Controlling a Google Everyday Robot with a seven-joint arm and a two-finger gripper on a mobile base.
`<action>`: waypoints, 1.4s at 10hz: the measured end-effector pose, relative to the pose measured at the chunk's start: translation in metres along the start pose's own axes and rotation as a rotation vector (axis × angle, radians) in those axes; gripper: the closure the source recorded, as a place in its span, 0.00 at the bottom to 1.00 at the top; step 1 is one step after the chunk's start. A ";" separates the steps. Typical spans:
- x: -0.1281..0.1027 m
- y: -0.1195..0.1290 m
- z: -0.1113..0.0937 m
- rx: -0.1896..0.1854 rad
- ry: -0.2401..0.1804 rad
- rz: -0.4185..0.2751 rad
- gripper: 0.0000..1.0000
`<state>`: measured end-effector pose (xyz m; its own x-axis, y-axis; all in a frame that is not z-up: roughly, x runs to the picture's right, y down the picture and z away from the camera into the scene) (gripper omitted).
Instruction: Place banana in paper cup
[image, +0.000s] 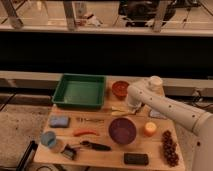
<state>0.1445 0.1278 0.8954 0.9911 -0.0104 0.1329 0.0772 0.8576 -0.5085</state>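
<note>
The banana (119, 110) is slim and pale yellow. It lies flat on the wooden table (105, 156), just above the purple bowl (122, 131). My gripper (131, 106) hangs from the white arm (165, 109) and points down at the banana's right end, very close to it or touching. The paper cup (155, 83) stands upright at the table's back right, behind the arm and partly hidden by it. The banana rests on the table.
A green tray (80, 91) sits at the back left with an orange-red bowl (120, 89) beside it. Also on the table are a blue sponge (59, 121), a red carrot-like stick (86, 133), a blue cup (48, 139), a black brush (95, 146), an orange object (150, 129), grapes (169, 147) and a black block (136, 158).
</note>
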 end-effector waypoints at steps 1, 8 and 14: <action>-0.008 -0.001 -0.001 0.006 -0.010 -0.004 0.42; -0.019 -0.005 -0.027 0.065 -0.047 -0.025 0.97; -0.031 -0.002 -0.022 0.032 -0.051 -0.086 0.61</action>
<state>0.1165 0.1149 0.8743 0.9740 -0.0593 0.2185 0.1575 0.8707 -0.4658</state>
